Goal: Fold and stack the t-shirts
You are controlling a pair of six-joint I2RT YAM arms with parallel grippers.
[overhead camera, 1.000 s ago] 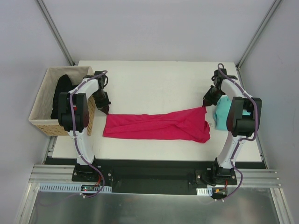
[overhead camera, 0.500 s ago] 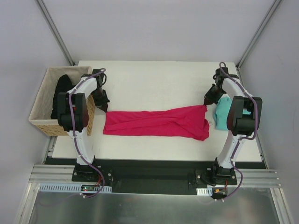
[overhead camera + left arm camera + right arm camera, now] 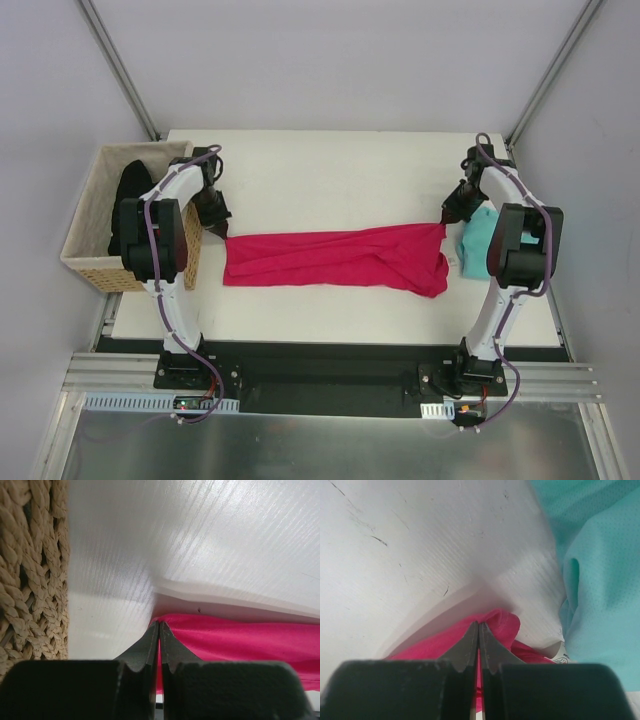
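Note:
The magenta-pink t-shirt lies stretched in a long band across the table, left to right. My left gripper is shut on its left end; pink cloth shows between the closed fingers. My right gripper is shut on its right top corner, with a white label showing beside it. The teal t-shirt lies bunched at the right table edge, just right of my right gripper, and fills the right of the right wrist view.
A wicker basket holding a black garment stands at the left table edge, close beside my left arm; its weave shows in the left wrist view. White table stretches behind the shirt.
Both grippers have moved slightly apart, pulling the pink shirt's top edge back and straighter. The shirt band lies about as flat and wide as before.

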